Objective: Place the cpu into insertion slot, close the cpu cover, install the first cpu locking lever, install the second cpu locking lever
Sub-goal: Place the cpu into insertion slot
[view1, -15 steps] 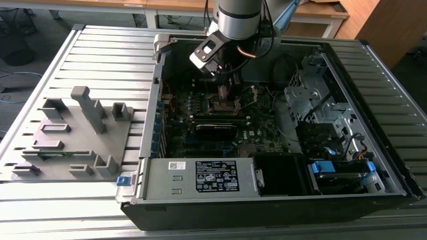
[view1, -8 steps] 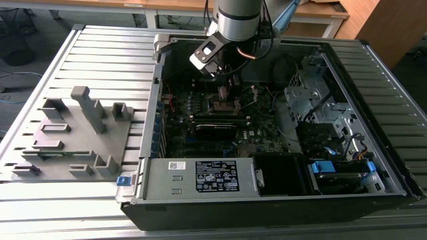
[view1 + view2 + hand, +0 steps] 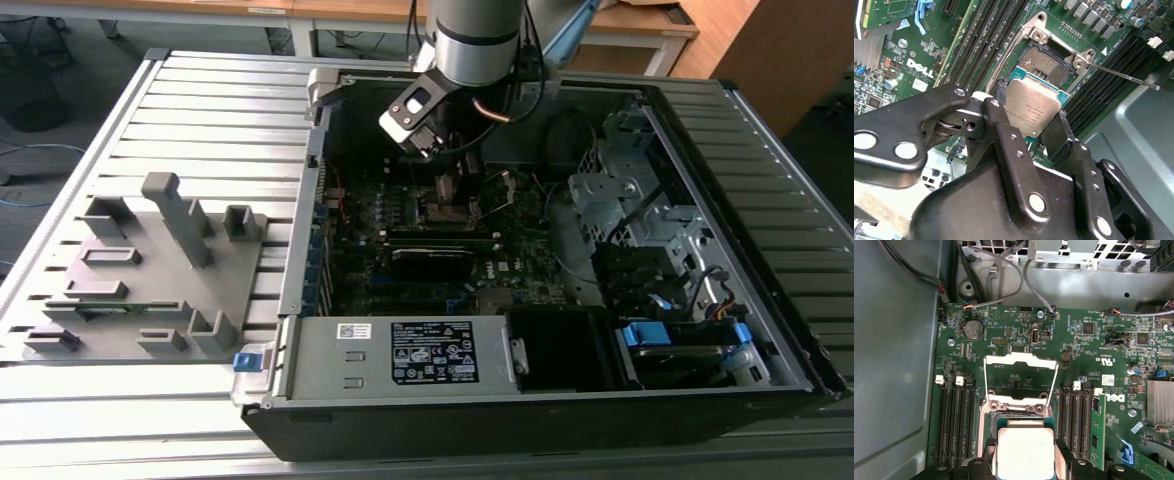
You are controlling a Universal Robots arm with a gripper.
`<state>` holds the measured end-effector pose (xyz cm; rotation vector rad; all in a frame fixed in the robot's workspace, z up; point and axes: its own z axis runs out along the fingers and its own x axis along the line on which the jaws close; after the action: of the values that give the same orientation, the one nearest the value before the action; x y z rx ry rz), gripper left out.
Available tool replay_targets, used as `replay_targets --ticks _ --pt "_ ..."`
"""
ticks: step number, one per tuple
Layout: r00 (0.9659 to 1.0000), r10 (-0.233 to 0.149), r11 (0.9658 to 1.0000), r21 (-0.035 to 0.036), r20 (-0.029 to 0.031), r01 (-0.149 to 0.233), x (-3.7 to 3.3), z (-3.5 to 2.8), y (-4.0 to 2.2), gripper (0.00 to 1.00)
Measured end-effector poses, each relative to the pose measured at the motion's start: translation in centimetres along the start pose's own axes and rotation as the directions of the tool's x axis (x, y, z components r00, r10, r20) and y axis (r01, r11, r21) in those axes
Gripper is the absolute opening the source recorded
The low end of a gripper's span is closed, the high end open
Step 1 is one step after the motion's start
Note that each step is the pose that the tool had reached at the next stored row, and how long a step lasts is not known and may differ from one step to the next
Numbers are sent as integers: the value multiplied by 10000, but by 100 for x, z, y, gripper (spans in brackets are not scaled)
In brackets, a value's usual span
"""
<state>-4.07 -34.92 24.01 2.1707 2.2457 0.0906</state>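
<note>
My gripper [image 3: 1030,106] is shut on the cpu [image 3: 1033,107], a flat square chip with a dull grey metal top, its black fingers [image 3: 999,107] pressing two opposite edges. The chip hangs tilted just above the insertion slot [image 3: 1046,62], whose dark square lies open inside a silver rim. In the first wrist view the cpu [image 3: 1024,450] sits between the fingers, near the slot [image 3: 1016,407]. The cpu cover [image 3: 1021,359] stands flipped up behind the slot. A thin locking lever [image 3: 1124,75] sticks out sideways. In the exterior view the gripper [image 3: 434,165] hovers over the slot [image 3: 447,205].
Long black memory slots [image 3: 956,415] flank the socket on both sides. Cables [image 3: 1004,270] run along the case wall. A finned heatsink [image 3: 1160,402] sits on the board. A grey fixture plate [image 3: 147,270] lies at the exterior view's left, and drive cages [image 3: 641,210] at its right.
</note>
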Motion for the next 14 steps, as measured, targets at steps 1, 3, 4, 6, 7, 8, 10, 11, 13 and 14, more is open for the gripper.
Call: replay_targets --ticks 1,3,4,6,7,8,10,11,13,14 --pt "10000 0 10000 -1 0 0 0 2 0 54" --pt "10000 -1 10000 0 -2 1 0 3 0 54" --pt "10000 -1 10000 -1 -2 1 0 5 0 54" --pt "10000 -1 10000 0 0 1 0 6 0 54" --pt "10000 -1 10000 0 0 1 0 6 0 54" --pt "10000 0 10000 0 -1 0 0 6 0 54" --pt "10000 1 10000 -2 -2 -1 7 8 0 54" --pt "10000 0 10000 -1 -2 0 11 8 0 54" --pt "10000 -1 10000 -1 -1 1 24 14 0 54" --pt "10000 0 10000 -1 -1 0 32 20 0 54"
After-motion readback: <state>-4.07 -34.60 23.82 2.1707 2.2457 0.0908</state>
